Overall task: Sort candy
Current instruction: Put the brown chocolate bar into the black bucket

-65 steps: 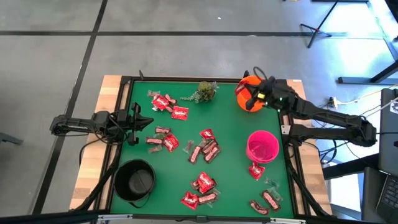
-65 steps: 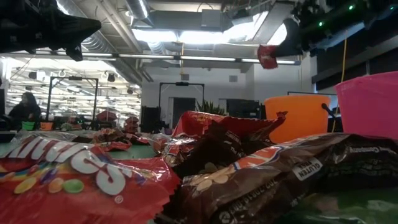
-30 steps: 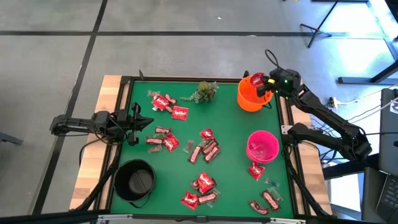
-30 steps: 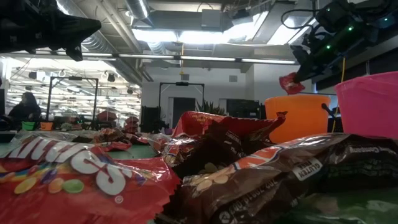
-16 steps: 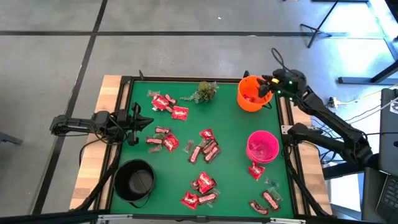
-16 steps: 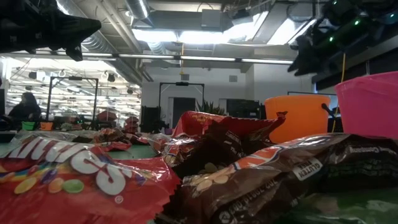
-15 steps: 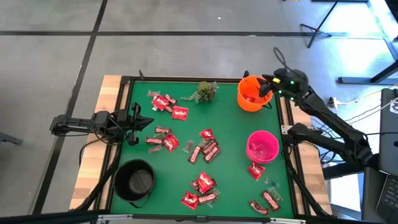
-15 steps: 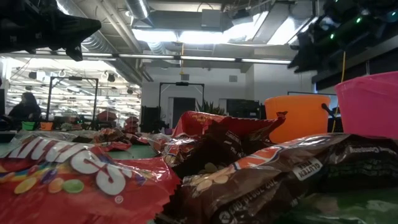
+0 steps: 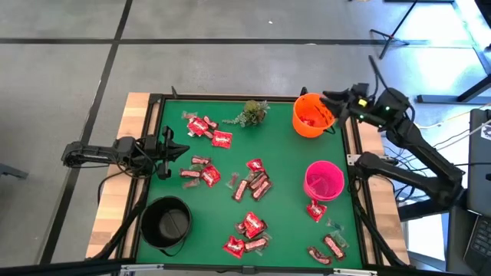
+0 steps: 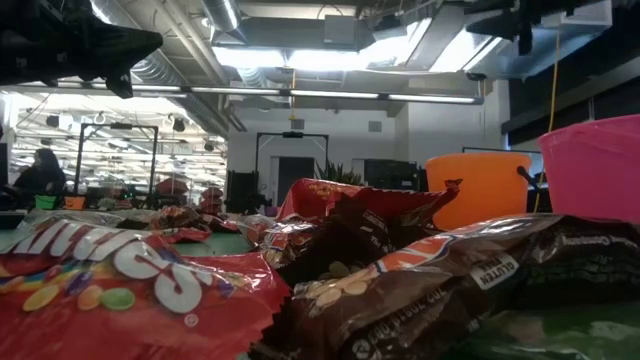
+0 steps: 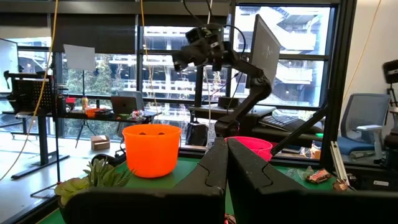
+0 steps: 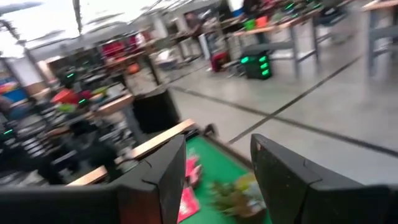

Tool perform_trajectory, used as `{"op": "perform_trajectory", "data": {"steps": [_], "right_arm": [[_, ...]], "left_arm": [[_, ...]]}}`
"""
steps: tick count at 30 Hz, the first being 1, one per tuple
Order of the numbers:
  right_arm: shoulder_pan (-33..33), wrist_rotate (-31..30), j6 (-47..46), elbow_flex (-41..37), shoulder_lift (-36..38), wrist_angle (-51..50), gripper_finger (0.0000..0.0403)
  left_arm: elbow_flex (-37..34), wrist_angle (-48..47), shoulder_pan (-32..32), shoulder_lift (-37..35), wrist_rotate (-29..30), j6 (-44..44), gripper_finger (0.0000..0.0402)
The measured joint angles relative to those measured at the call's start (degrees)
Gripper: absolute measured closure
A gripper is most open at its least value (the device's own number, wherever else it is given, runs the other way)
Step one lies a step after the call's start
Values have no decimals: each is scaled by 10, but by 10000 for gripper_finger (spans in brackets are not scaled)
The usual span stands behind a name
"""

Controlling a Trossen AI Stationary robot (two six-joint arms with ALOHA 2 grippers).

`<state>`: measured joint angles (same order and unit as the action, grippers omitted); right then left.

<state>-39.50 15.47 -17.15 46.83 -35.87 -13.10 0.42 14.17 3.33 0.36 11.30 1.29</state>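
The right hand (image 9: 331,98) hangs above the far right corner of the green-topped counter (image 9: 284,153), just past the rim of the round orange plastic bowl (image 9: 311,115). Its two dark fingers (image 12: 155,180) stand apart with nothing between them, and it touches nothing. Red wrappers show inside the orange bowl.

The left hand (image 9: 170,147) hangs above the counter's left edge, its fingers (image 11: 214,165) pressed together and empty.

Most of the candy (image 9: 252,178), small bright red square packets and dark brown-red bars, lies scattered across the middle and near side of the counter. One cluster sits near the small green plant sprig (image 9: 254,112); a few pieces lie just beside the round pink plastic bowl (image 9: 323,179). A round black bowl (image 9: 165,223) stands at the near left corner.
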Motion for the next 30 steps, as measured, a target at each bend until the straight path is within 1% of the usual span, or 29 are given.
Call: {"op": "perform_trajectory", "data": {"steps": [3, 9, 12, 15, 18, 22, 25, 28, 30], "right_arm": [[75, -48, -6, 0, -13, -2, 224], [223, -178, -6, 0, -69, -2, 224], [282, -215, -10, 0, -103, 9, 224], [333, -225, -24, 0, -130, 39, 224], [381, -243, -26, 0, -149, 69, 224], [435, -303, -26, 0, -157, 96, 224], [469, -337, -25, 0, -158, 102, 224], [508, -375, -24, 0, -158, 102, 224], [535, -400, -16, 0, -158, 101, 224]], "left_arm": [[0, 0, 0, 0, 0, 0, 401], [0, 0, 0, 0, 0, 0, 401], [0, 0, 0, 0, 0, 0, 401], [0, 2, 0, 0, 0, 0, 401], [0, 32, 0, 0, 15, -7, 401], [0, 60, 0, 0, 12, 1, 401], [0, 72, 0, 0, 13, -1, 401], [0, 89, 0, 0, 45, -17, 401], [0, 86, 0, 0, 53, -18, 401]]}}
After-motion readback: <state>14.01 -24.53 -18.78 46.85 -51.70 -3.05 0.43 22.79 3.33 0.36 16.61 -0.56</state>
